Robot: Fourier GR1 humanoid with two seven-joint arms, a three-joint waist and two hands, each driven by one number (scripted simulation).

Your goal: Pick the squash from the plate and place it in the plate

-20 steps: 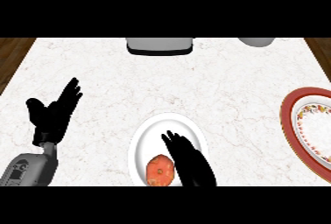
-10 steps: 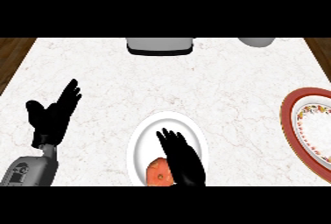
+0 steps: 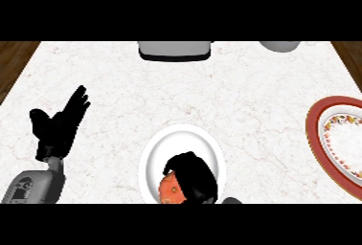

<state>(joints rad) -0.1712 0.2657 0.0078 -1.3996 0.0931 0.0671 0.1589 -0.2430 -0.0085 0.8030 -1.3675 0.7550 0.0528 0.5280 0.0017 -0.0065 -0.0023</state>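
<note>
Squash (image 3: 168, 187) on white plate (image 3: 185, 131), right hand (image 3: 192, 174) curled round it. Lift straight up before carrying right toward red-rimmed plate (image 3: 318, 125). Left hand (image 3: 60, 124) rests open, far left.

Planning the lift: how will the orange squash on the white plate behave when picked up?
The squash looks rounded, so it may roll or slip on the smooth white plate. It seems stiff: no denting shows under the right hand curled over it.
</note>
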